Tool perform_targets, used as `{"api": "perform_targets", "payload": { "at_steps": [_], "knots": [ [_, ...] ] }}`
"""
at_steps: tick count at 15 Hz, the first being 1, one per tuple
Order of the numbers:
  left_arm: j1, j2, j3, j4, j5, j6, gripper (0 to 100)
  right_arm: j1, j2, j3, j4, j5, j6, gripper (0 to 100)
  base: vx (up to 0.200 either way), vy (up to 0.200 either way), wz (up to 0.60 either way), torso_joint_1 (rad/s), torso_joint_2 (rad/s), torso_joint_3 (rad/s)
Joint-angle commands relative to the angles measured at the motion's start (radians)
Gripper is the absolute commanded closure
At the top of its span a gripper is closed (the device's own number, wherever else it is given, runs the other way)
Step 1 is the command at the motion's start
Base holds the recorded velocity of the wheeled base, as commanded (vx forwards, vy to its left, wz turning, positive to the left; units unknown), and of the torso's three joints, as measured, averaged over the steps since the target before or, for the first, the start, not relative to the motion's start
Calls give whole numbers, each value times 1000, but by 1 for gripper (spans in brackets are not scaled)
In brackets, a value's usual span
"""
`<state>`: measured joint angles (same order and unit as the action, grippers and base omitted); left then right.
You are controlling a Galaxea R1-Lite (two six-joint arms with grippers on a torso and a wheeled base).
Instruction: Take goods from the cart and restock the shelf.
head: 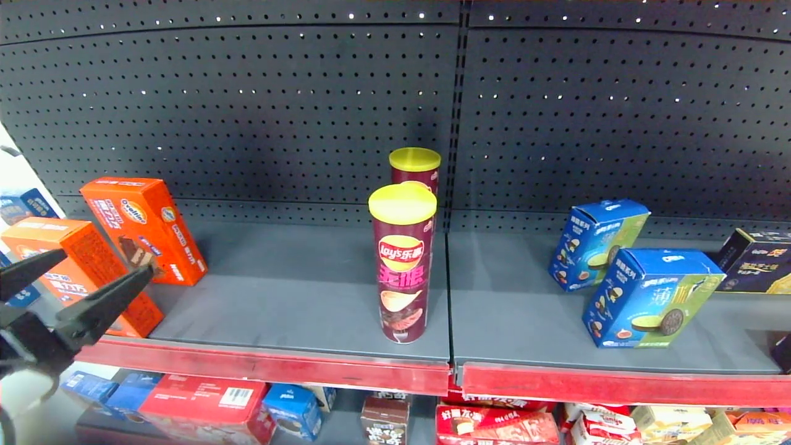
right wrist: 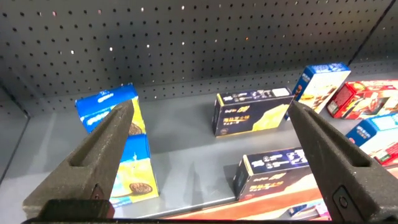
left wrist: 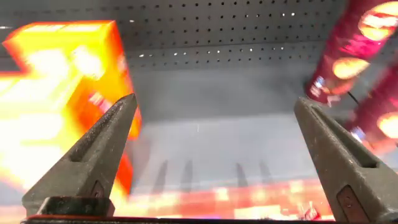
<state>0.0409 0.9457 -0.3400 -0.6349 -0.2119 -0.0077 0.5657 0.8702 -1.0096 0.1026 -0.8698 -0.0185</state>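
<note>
Two maroon chip cans with yellow lids stand on the grey shelf (head: 296,296), the front can (head: 401,262) near the shelf's edge and the rear can (head: 414,168) right behind it. My left gripper (head: 86,278) hovers open at the shelf's left front, beside the orange boxes (head: 145,228), with nothing between its fingers. In the left wrist view the left gripper (left wrist: 214,106) faces the bare shelf, an orange box (left wrist: 62,99) on one side and the chip cans (left wrist: 354,56) on the other. My right gripper (right wrist: 211,115) is open and empty before the dark boxes (right wrist: 121,149).
Blue and green cookie boxes (head: 649,296) and dark boxes (head: 757,259) stand on the right shelf section. A red price rail (head: 266,364) runs along the shelf front. The lower shelf holds red and blue packages (head: 210,408). Bare shelf lies between the orange boxes and the cans.
</note>
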Motion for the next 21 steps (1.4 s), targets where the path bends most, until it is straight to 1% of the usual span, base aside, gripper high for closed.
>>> {"api": "perform_targets", "payload": {
  "at_steps": [1, 3, 4, 5, 6, 7, 8, 9, 11, 13, 14, 15, 16, 17, 18, 19, 20, 21],
  "knots": [
    [17, -335, 211, 52, -3, -2, 0, 0, 16, -29, 3, 0, -6, 0, 0, 0, 0, 0, 0, 0],
    [14, -472, 329, 81, -1, -5, 0, 0, 24, -38, 6, 0, -8, 0, 0, 0, 0, 0, 0, 0],
    [16, -599, 337, 222, -1, -28, 0, 0, 29, -38, 5, 0, -21, 0, 0, 0, 0, 0, 0, 0],
    [4, -713, 326, 357, -3, -49, 0, -1, 27, -38, 5, 0, -31, 0, 0, 0, 0, 0, 0, 0],
    [-12, -780, 325, 431, -3, -49, 0, -1, 26, -38, 5, 0, -32, 0, 0, 0, 0, 0, 0, 0],
    [-39, -946, 322, 616, 9, -34, 0, -3, 24, -44, 5, -5, -51, 0, 0, 0, 0, 0, 0, 0],
    [-39, -946, 315, 620, 34, -23, 0, -3, 21, -49, 5, -6, -64, 0, 0, 0, 0, 0, 0, 0],
    [-39, -944, 315, 590, 52, -29, 0, -3, 21, -52, 3, -6, -70, 0, 0, 0, 0, 0, 0, 0],
    [-39, -946, 337, 572, 97, -9, 0, -4, 27, -57, -4, -6, -70, 0, 0, 0, 0, 0, 0, 0],
    [-39, -946, 337, 572, 210, 0, 0, -4, 24, -57, -4, -5, -70, 0, 0, 0, 0, 0, 0, 0],
    [-39, -946, 335, 572, 246, 3, 0, -4, 19, -57, -4, -5, -70, 0, 0, 0, 0, 0, 0, 0],
    [-39, -946, 334, 572, 276, 18, 0, -6, 16, -57, -4, -6, -70, 0, 0, 0, 0, 0, 0, 0],
    [-39, -946, 334, 574, 321, 51, 0, -6, 12, -58, -4, -6, -70, 0, 0, 0, 0, 0, 0, 0],
    [-39, -946, 332, 577, 367, 100, 0, -14, 7, -61, -3, -6, -70, 0, 0, 0, 0, 0, 0, 0],
    [-39, -944, 332, 577, 384, 112, 0, -17, 3, -58, -1, -5, -70, 0, 0, 0, 0, 0, 0, 0],
    [-39, -946, 332, 580, 427, 117, 0, -20, -16, -50, 3, -3, -69, 0, 0, 0, 0, 0, 0, 0],
    [-39, -946, 334, 580, 471, 110, 0, -20, -25, -43, 3, -5, -67, 0, 0, 0, 0, 0, 0, 0],
    [-39, -946, 334, 583, 519, 92, 0, -20, -37, -40, 3, -3, -67, 0, 0, 0, 0, 0, 0, 0]
  ]
}}
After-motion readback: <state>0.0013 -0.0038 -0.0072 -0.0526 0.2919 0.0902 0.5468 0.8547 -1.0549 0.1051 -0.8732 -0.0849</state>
